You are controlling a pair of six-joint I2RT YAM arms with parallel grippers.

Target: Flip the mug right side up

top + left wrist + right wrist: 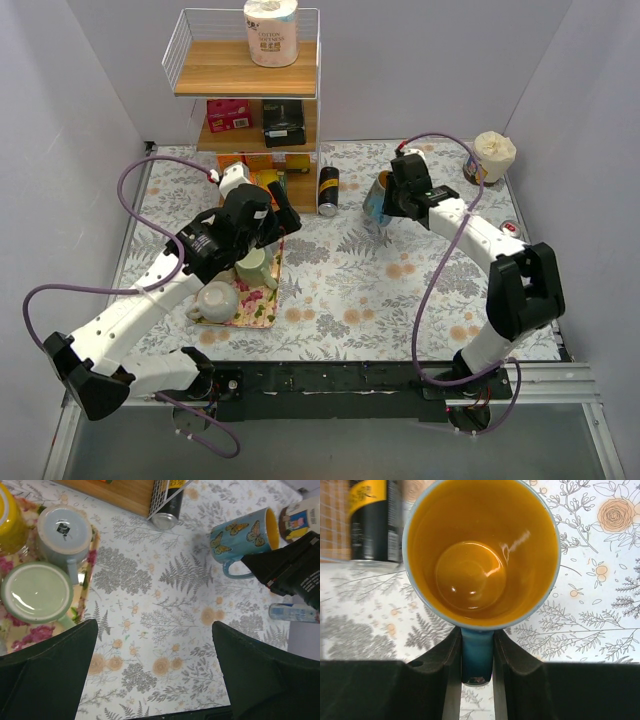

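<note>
Top view: the mug (377,198) is held upper right of centre by the right gripper (393,200). Left wrist view: the left gripper (155,677) is spread apart, empty; the mug lies sideways, upper right. Right wrist view: fingers (445,665) clamp the handle (477,652); best roll the wrist, landing the base flat.

**Three views, one shared mug**

The top camera looks down from high behind the near edge, taking in the whole table (350,290). The left wrist camera looks down from mid-height across the table's middle. The right wrist camera sits very close, facing straight into the mug (480,555). All three show the mug and can (370,520).
</note>
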